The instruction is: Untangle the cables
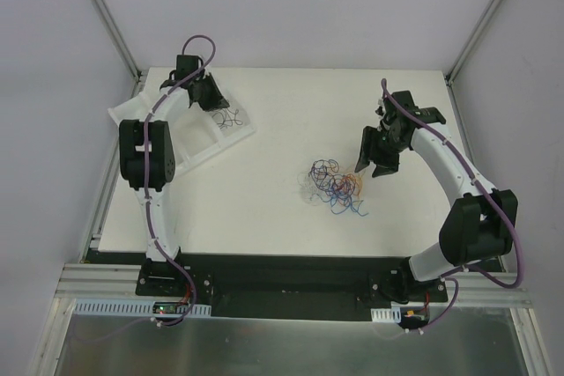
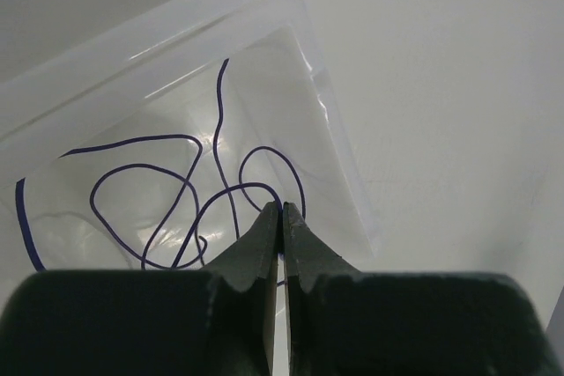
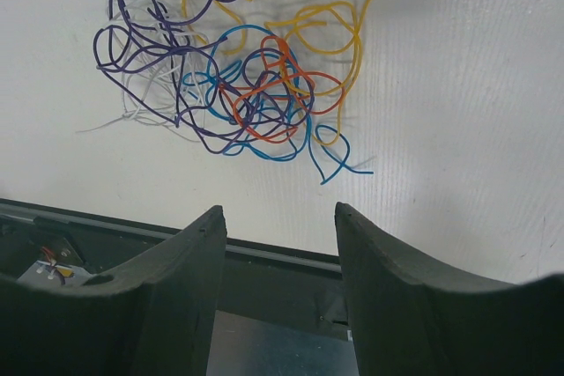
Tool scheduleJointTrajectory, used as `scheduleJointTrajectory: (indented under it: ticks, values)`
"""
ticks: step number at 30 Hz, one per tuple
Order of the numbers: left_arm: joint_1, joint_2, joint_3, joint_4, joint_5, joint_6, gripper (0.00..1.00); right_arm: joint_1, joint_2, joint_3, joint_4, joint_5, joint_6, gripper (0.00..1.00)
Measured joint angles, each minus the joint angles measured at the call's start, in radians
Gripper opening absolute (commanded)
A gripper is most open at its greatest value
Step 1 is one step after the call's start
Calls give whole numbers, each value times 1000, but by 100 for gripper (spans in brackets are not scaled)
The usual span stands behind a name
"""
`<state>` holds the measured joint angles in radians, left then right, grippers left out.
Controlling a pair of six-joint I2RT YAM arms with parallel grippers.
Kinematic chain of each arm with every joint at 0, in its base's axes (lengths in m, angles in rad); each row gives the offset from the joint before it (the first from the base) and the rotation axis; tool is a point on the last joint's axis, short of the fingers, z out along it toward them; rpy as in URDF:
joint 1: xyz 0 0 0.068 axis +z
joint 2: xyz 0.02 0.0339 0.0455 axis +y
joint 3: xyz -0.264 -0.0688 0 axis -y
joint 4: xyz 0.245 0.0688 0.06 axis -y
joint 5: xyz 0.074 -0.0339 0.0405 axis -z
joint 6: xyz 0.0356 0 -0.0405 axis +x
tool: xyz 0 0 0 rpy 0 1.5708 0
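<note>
Left gripper (image 2: 280,217): clenched, fingertips meeting; whether it pinches wire, cannot tell.
Purple cable (image 2: 218,103): looped in clear tray (image 2: 176,33), at and beyond those tips.
Right gripper (image 3: 278,217): released, empty.
Tangled cables (image 3: 256,103): on white table (image 3: 458,85), just ahead of its jaws.

Main tangle (image 1: 332,184) sits just right of centre in my top view, lying flat: one knotted clump of hair-thin, curly cables. In my right wrist view it fills the upper half. Purple cable (image 3: 159,24) loops on the left with a pale white-grey cable (image 3: 123,116) under it. Blue cable (image 3: 264,154) and red-orange cable (image 3: 291,85) weave through the middle, and yellow-orange cable (image 3: 352,33) arcs along the top and right. A blue tail pokes out lower right. All are knotted together. Single cable (image 2: 145,139), dark blue-purple, lies well apart at upper left of the top view, in loose open loops inside a clear tray (image 2: 328,105).
</note>
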<state>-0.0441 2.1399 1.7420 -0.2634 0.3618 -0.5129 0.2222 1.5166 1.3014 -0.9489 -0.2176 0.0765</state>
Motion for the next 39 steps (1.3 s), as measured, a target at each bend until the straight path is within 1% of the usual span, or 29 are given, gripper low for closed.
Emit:
scheduleJointTrajectory:
  ticks: [5, 6, 7, 10, 11, 12, 13, 15, 16, 18, 20, 22, 23, 25, 26, 27, 29, 31, 32, 33, 34, 36, 37, 39]
  values:
    - [-8, 19, -10, 6, 5, 0, 0, 0, 0, 0, -2, 0, 1, 55]
    - [-13, 23, -10, 7, 5, 0, 5, 0, 0, 0, -2, 0, 1, 55]
    - [-16, 28, -9, 7, 3, 1, 11, 1, 0, 0, -2, 0, 1, 55]
    - [-22, 51, 19, -16, -13, 15, 43, 6, 1, 1, -3, 0, 2, 56]
    - [-26, 60, 39, -37, -28, 23, 53, 9, 1, 3, -5, 0, 3, 55]
    - [-27, 62, 49, -48, -44, 34, 65, 13, 2, 5, -7, 0, 4, 55]
    - [-29, 58, 56, -64, -64, 35, 73, 18, 3, 7, -8, 0, 4, 55]
    - [-29, 27, 55, -88, -96, 39, 80, 25, 3, 8, -9, -1, 4, 55]
    - [-29, -3, 43, -97, -113, 36, 80, 28, 4, 8, -10, -2, 4, 56]
    - [-28, -99, -5, -121, -136, 29, 76, 33, 5, 8, -10, -4, 3, 56]
    - [-29, -222, -66, -137, -140, 22, 68, 39, 4, 5, -5, -7, 3, 56]
    - [-37, -347, -129, -139, -142, 15, 65, 45, 2, -18, 18, -15, 5, 56]
    - [-49, -408, -160, -138, -135, 13, 62, 52, 1, -35, 32, -22, 7, 56]
    - [-96, -510, -209, -137, -106, 8, 61, 74, 2, -61, 50, -37, 17, 55]
    - [-127, -539, -224, -132, -76, 7, 60, 90, 3, -71, 61, -52, 26, 54]
    - [-169, -557, -241, -117, -36, 8, 57, 105, 3, -79, 77, -71, 40, 53]
    - [-256, -552, -268, -82, 34, 9, 48, 125, 3, -103, 126, -115, 69, 50]
    - [-354, -500, -287, -55, 112, 11, 39, 134, 3, -143, 179, -152, 99, 48]
    - [-392, -469, -290, -47, 142, 11, 37, 134, 3, -163, 197, -166, 109, 48]
    - [-433, -428, -291, -37, 174, 12, 37, 133, 3, -180, 212, -175, 119, 48]
    - [-468, -391, -294, -30, 198, 12, 40, 133, 3, -200, 228, -188, 127, 48]
    - [-522, -335, -306, -25, 234, 15, 50, 133, 3, -230, 246, -203, 138, 49]
    - [-545, -314, -321, -26, 244, 15, 53, 133, 3, -241, 254, -213, 145, 49]
    - [-567, -303, -351, -27, 257, 23, 55, 133, 3, -256, 271, -225, 154, 50]
